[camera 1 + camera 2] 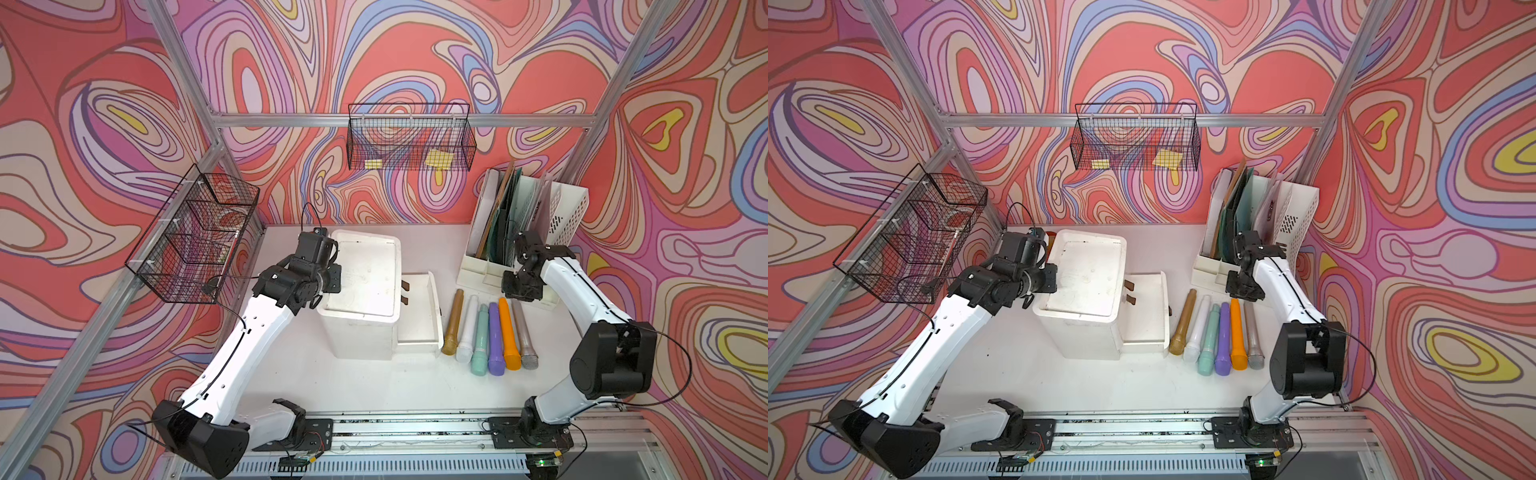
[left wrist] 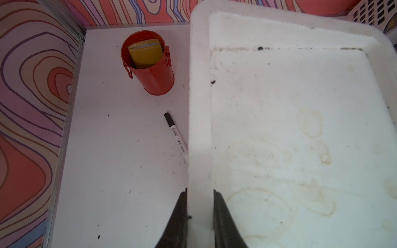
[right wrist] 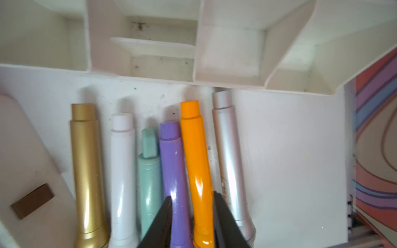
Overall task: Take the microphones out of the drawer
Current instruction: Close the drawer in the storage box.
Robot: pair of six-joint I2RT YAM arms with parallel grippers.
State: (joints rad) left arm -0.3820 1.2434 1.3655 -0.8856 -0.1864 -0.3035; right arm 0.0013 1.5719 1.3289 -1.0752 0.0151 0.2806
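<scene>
The right hand (image 3: pixel 192 195) hung part-open over the purple microphone (image 3: pixel 171 161) and orange microphone (image 3: pixel 194 150), gripping neither. Both lay on the counter (image 1: pixel 374 386) beside the open drawer (image 1: pixel 415 324), and a careless descent could set them rolling. The left hand (image 2: pixel 199 191) pinched the drawer unit (image 2: pixel 279 107) by its rim; the drawer's back stayed hidden.

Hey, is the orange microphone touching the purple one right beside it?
Touching. The right wrist view shows the orange microphone lying against the purple microphone, with no gap visible between their handles.
</scene>
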